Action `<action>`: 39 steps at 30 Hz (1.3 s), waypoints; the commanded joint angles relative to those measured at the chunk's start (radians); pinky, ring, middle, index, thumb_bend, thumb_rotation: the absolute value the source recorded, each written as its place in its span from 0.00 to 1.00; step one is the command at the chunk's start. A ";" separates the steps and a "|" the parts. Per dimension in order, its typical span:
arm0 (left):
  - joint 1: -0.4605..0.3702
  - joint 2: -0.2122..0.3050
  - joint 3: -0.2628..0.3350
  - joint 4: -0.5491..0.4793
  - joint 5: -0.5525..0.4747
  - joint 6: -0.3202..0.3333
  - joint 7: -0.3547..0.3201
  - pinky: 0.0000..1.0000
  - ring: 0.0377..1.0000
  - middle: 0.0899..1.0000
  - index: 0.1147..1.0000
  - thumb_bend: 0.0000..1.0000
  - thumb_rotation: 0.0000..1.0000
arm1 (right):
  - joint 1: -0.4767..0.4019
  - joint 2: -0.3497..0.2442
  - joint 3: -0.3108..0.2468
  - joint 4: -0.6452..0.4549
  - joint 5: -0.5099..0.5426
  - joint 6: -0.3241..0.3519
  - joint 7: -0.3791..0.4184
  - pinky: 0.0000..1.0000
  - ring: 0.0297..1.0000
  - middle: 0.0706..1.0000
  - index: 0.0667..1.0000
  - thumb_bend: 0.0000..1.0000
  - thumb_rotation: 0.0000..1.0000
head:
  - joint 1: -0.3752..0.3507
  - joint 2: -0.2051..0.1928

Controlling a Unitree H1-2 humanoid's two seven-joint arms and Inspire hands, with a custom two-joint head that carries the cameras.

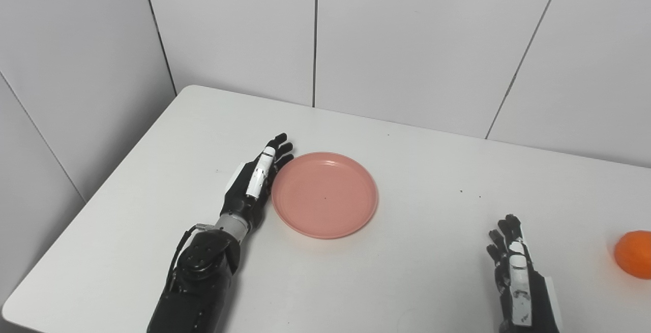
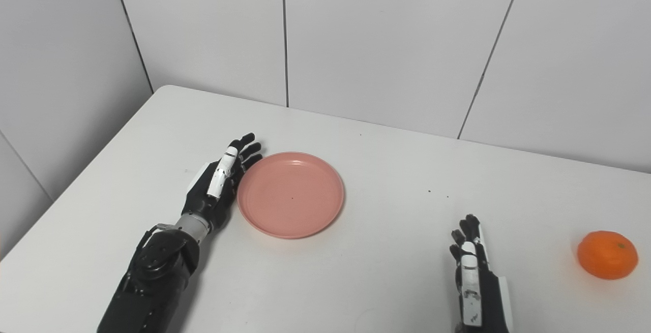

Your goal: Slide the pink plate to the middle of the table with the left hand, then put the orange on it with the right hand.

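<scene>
The pink plate lies flat on the white table, somewhat left of the table's middle and about midway between the far edge and the near edge. It carries nothing. The left hand stands on edge against the plate's left rim, fingers stretched straight toward the far edge and lying side by side, gripping nothing; its palm side faces the plate and touches or all but touches the rim. The orange sits on the table close to the right edge, well apart from the plate. The right hand rests near the near edge, between plate and orange, nearer the orange; its fingers point toward the far edge, extended and slightly spread, holding nothing.
</scene>
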 commanded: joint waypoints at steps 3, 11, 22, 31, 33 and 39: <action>-0.019 -0.036 -0.042 -0.029 0.010 0.043 -0.028 0.91 0.92 0.92 0.90 0.38 1.00 | -0.015 0.012 0.004 -0.025 -0.010 -0.011 -0.006 0.96 0.95 0.96 0.97 0.21 1.00 | -0.003 0.003; -0.006 -0.062 -0.081 -0.033 0.029 0.055 -0.041 0.92 0.92 0.93 0.92 0.38 1.00 | -0.019 0.024 0.005 -0.022 -0.013 -0.005 -0.014 0.96 0.94 0.96 0.96 0.22 1.00 | -0.028 0.017; 0.020 -0.104 -0.126 -0.063 0.024 0.053 -0.044 0.91 0.92 0.93 0.92 0.38 1.00 | -0.020 0.026 0.012 -0.026 -0.025 0.003 -0.020 0.96 0.95 0.96 0.96 0.24 1.00 | -0.057 0.035; 0.058 -0.152 -0.147 -0.109 0.028 0.084 -0.036 0.92 0.92 0.93 0.92 0.40 1.00 | -0.023 0.036 0.020 -0.030 -0.037 0.010 -0.031 0.96 0.95 0.96 0.95 0.23 1.00 | -0.075 0.050; 0.066 -0.159 -0.151 -0.121 0.028 0.089 -0.034 0.92 0.92 0.93 0.92 0.40 1.00 | -0.024 0.038 0.021 -0.035 -0.042 0.018 -0.034 0.96 0.95 0.96 0.96 0.23 1.00 | -0.075 0.055; 0.085 -0.174 -0.161 -0.154 0.021 0.109 -0.038 0.93 0.93 0.93 0.92 0.40 1.00 | -0.031 0.042 0.017 -0.034 -0.044 0.021 -0.036 0.96 0.94 0.96 0.95 0.22 1.00 | -0.084 0.068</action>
